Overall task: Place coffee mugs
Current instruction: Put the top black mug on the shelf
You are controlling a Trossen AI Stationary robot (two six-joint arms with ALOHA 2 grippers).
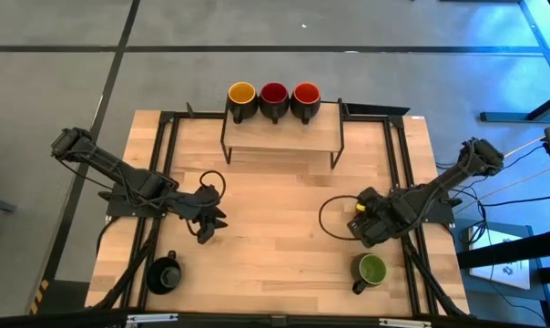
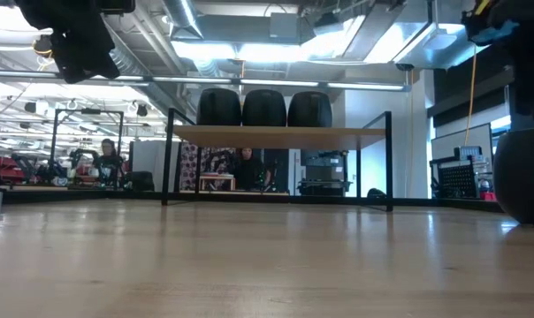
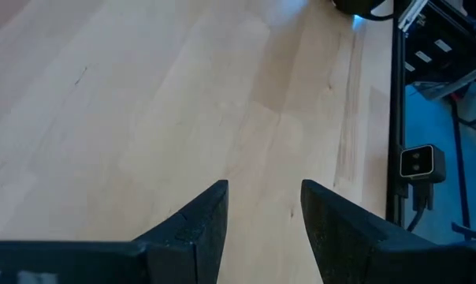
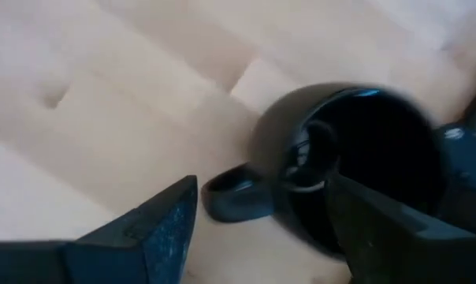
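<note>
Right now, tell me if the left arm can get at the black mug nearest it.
Probably yes. The left gripper hangs open beside the black mug, which stands upright on the table with nothing between them.

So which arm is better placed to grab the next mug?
Right: the right gripper is open with a black mug just ahead of its fingers, while the left gripper, also open, faces only bare table.
</note>
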